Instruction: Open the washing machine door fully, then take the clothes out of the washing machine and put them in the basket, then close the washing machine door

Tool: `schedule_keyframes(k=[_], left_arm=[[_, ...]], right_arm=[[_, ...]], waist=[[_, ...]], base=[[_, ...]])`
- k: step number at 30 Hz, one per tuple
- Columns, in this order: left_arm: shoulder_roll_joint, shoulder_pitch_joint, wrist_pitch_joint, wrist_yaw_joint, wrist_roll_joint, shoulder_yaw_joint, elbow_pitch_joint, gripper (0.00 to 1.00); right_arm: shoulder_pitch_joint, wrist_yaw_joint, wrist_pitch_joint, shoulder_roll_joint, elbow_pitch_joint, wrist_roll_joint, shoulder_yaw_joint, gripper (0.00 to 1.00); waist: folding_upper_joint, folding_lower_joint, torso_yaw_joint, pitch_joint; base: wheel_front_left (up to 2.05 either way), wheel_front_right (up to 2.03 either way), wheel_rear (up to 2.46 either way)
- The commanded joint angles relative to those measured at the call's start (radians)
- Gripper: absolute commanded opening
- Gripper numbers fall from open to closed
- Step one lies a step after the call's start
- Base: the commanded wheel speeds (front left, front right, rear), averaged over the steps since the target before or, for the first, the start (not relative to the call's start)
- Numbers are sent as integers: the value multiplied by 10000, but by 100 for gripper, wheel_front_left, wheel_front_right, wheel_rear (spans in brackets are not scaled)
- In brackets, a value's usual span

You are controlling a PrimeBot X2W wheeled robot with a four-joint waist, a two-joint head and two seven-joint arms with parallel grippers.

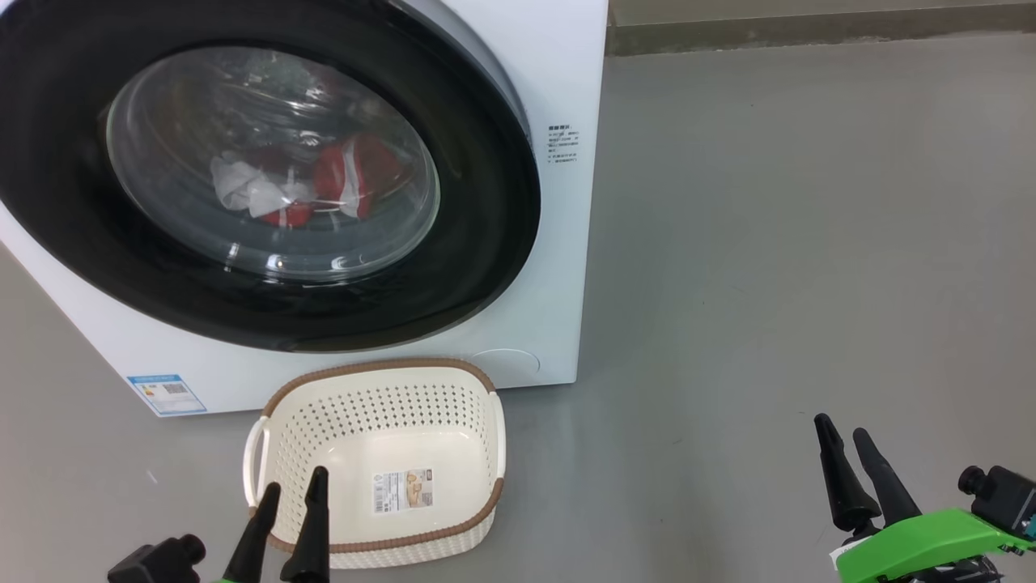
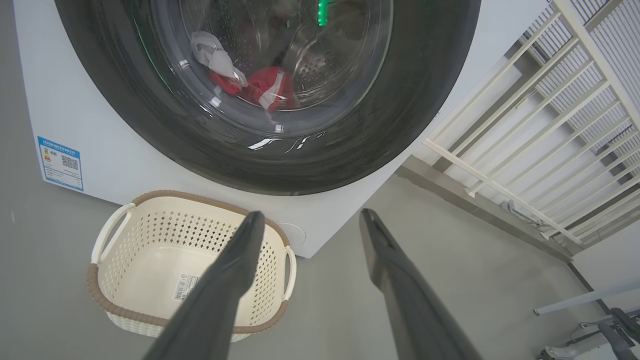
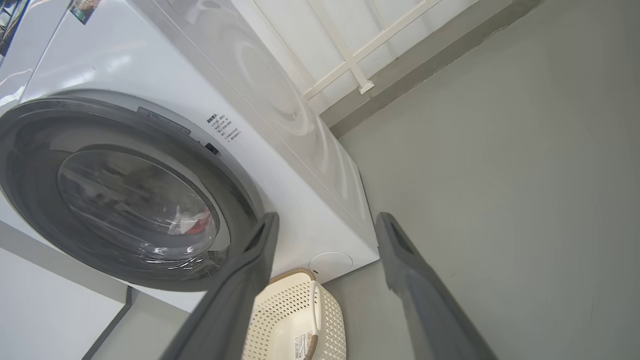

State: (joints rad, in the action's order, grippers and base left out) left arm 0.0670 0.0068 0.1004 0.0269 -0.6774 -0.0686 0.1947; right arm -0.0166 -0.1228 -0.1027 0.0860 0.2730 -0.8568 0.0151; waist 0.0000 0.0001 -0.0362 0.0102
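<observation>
The white washing machine (image 1: 558,267) stands on the floor with its black-rimmed round door (image 1: 486,243) slightly ajar. Through the glass I see the red and white clothes (image 1: 340,182) lying in the drum, also the clothes (image 2: 260,87). The cream basket (image 1: 477,380) sits empty on the floor just in front of the machine, below the door. My left gripper (image 1: 295,486) hovers open over the basket's near rim. My right gripper (image 1: 842,433) is open above bare floor, well to the right of the machine. The door (image 3: 30,165) and basket (image 3: 325,310) appear in the right wrist view.
Grey floor (image 1: 793,243) stretches to the right of the machine. A white railing (image 2: 525,150) stands along the wall behind the machine's right side. A blue label (image 1: 166,394) sits on the machine's lower left front.
</observation>
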Motion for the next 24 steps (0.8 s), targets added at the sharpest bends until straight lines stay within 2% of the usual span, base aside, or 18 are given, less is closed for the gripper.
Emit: schedule_keyframes(k=[1, 24], left_arm=[[172, -42, 167, -55, 353, 130, -329, 100], [220, 205, 841, -193, 3035, 1, -584, 100]], right_arm=[[152, -48, -141, 189, -306, 322, -184, 100], [-19, -62, -817, 405, -519, 2601, -490, 100]], waist=[[0, -1, -11, 0], [0, -1, -152, -1]], base=[[0, 0, 0], [0, 0, 0]])
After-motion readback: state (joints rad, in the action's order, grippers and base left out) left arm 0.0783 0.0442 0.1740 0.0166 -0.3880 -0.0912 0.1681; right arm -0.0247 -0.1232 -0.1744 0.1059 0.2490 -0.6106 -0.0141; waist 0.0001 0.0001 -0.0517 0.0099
